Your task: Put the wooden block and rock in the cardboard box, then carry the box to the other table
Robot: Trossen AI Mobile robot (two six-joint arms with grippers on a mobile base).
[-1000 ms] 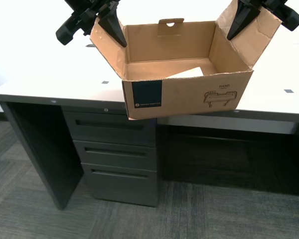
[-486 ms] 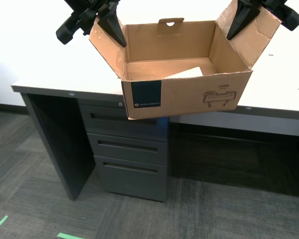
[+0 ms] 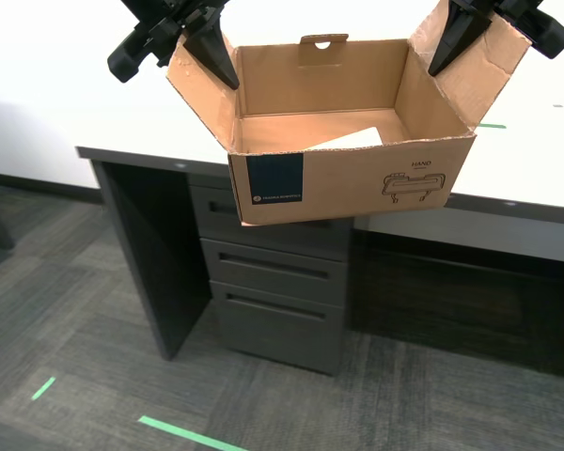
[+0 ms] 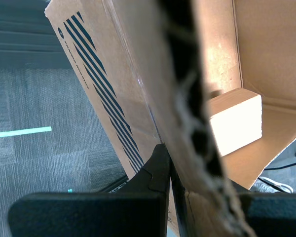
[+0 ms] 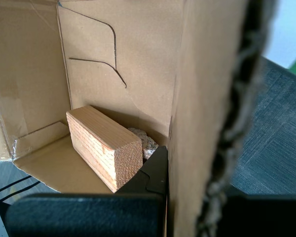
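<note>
Both grippers pinch flaps of the cardboard box [image 3: 348, 141] holding the wooden block [image 5: 103, 145] and rock [image 5: 144, 142].

Open cardboard box [image 3: 348, 178] held off the floor, flaps splayed.
Inside, the pale wooden block [image 5: 103, 145] lies flat on the box floor; the speckled rock [image 5: 145, 143] touches it by a wall.

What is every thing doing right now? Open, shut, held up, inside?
cardboard box: open-topped, held up off the floor by both side flaps
wooden block: lying inside the box
rock: inside the box, behind the block
my first gripper: shut on a flap
my second gripper: shut on a flap
</note>
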